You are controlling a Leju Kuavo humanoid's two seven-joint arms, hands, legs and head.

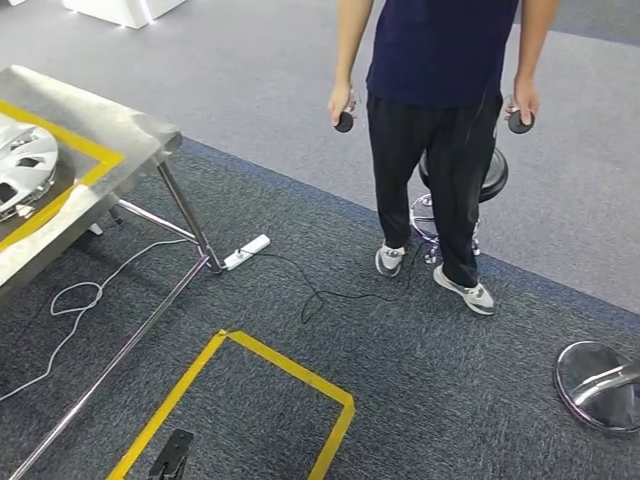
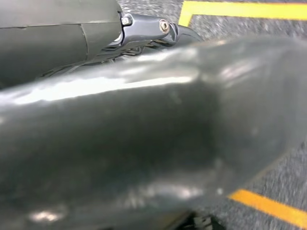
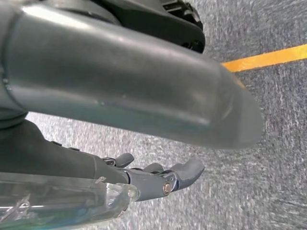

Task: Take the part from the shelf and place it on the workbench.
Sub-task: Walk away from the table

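Dark grey carpet (image 1: 453,400) covers the floor, meeting a lighter grey strip toward twelve o'clock. A yellow tape rectangle (image 1: 302,375) lies at six o'clock. A steel table (image 1: 113,135) stands at nine o'clock, a black stool (image 1: 490,175) at one, a chrome base (image 1: 596,385) at four.

A workshop: steel workbench (image 1: 113,140), yellow floor tape (image 1: 294,372), grey carpet (image 1: 377,380).

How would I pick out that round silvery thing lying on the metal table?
Look to the steel workbench at the far left, marked with yellow tape. Inside that taped outline lies the wheel cover, cut off by the picture's edge. It is a silver disc with dark slots, the one thing resting on the bench.
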